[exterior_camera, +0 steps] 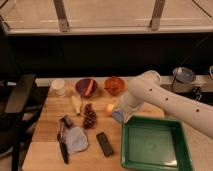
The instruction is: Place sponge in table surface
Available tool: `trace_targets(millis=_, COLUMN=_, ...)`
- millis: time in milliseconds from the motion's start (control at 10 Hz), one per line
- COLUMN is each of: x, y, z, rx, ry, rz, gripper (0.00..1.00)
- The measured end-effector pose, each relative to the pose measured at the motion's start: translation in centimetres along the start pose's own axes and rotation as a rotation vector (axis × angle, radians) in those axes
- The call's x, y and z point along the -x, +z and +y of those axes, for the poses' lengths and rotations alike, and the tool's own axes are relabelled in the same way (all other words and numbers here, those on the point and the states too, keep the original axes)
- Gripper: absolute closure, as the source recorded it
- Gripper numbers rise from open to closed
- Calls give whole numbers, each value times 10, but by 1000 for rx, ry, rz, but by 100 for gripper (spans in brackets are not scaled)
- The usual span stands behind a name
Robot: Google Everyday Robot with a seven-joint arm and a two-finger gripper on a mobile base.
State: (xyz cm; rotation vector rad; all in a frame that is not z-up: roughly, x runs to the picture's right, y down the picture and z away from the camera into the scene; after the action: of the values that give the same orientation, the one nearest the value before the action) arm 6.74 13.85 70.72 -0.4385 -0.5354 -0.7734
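The sponge (pixel 118 116), a small pale blue-grey block, is at the tip of my gripper (pixel 120 113), well above the wooden table surface (pixel 50 115), just right of the orange fruit (pixel 110 107) and off the far left corner of the green tray (pixel 156 145). The gripper is shut on the sponge. My white arm (pixel 165 97) reaches in from the right and hides most of the gripper.
A white cup (pixel 59 86), a purple bowl (pixel 86 86) and a red bowl (pixel 114 85) stand along the back. A banana (pixel 76 104), grapes (pixel 90 117), a grey-blue cloth (pixel 76 139), a black block (pixel 104 143) and a dark tool (pixel 62 145) lie to the left. A chair (pixel 17 100) stands at the left.
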Motion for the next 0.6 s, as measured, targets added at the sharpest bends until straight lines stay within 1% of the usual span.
trace_targets(millis=400, x=1, y=0, z=0, rx=3, ry=1, rz=-2, gripper=100)
trace_targets(millis=500, x=1, y=0, z=2, rx=6, ry=1, rz=-2, gripper=100)
trace_targets(millis=600, x=1, y=3, z=1, rx=18, ry=-7, rz=-7, gripper=100)
